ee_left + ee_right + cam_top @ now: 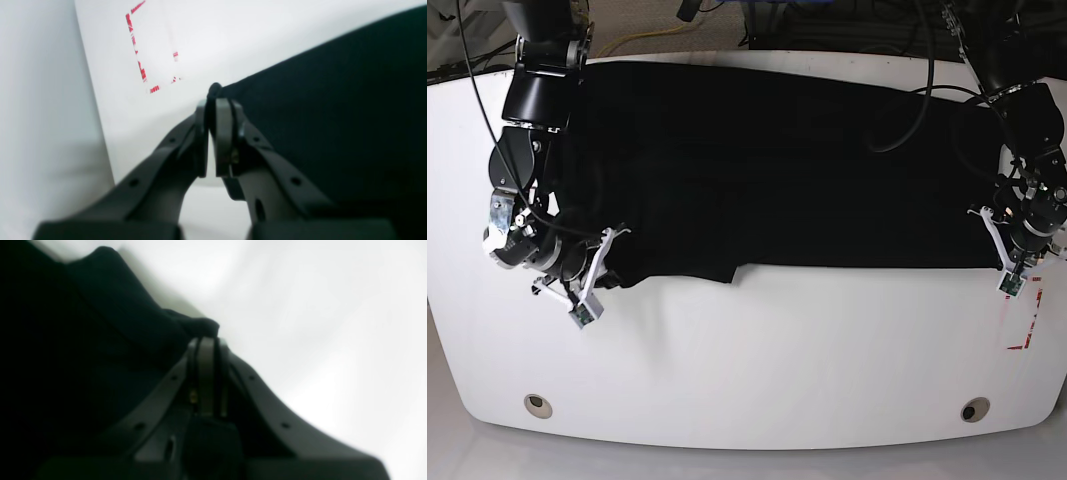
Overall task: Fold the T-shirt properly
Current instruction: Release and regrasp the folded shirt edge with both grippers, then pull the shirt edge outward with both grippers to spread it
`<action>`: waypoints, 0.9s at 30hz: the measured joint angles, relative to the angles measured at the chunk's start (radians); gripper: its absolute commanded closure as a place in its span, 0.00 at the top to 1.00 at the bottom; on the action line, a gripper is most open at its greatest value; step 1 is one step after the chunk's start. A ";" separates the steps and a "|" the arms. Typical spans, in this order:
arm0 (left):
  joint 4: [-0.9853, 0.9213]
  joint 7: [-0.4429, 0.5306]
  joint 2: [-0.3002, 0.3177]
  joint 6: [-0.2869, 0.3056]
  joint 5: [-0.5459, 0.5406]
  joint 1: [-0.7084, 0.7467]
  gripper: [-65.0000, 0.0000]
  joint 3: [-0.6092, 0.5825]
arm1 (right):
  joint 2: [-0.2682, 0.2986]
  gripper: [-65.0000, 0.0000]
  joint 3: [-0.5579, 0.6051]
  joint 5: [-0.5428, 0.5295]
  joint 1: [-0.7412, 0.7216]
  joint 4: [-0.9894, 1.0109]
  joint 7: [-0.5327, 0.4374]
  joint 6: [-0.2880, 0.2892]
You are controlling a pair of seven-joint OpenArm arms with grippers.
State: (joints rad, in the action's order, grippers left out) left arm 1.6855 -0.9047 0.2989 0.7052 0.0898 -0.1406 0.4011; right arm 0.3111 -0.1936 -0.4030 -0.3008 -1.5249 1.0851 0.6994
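Base view: black T-shirt (777,170) held up by its near edge in both grippers, plain.

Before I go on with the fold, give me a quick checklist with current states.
1. Left gripper shut on the T-shirt edge: ok.
2. Right gripper shut on cloth: ok; black fabric bunches at its fingers.
3. Shirt spread flat between the grips: not ok; a flap hangs lower near the right gripper.
4. Chest print facing: cannot tell, none visible.
5. Bare table in front: ok.
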 measured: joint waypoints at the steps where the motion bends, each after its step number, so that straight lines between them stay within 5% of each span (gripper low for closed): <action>1: -0.021 -0.001 0.001 0.000 0.004 -0.014 0.02 0.002 | 0.005 0.00 -0.002 0.001 -0.015 0.006 0.000 0.000; 16: -0.091 -0.016 0.003 0.000 0.007 -0.109 0.02 0.000 | 0.035 0.00 -0.009 -0.006 -0.068 -0.096 0.080 0.000; 27: 0.061 -0.010 0.007 0.000 0.003 -0.042 0.02 0.005 | 0.033 0.00 -0.089 -0.013 0.090 -0.267 0.117 0.001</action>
State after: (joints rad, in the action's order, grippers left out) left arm 1.7462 -0.9146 0.3058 0.7048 0.0925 -0.1822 0.4061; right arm 0.3443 -0.2829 -0.4164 -0.2111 -1.7920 1.2022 0.7002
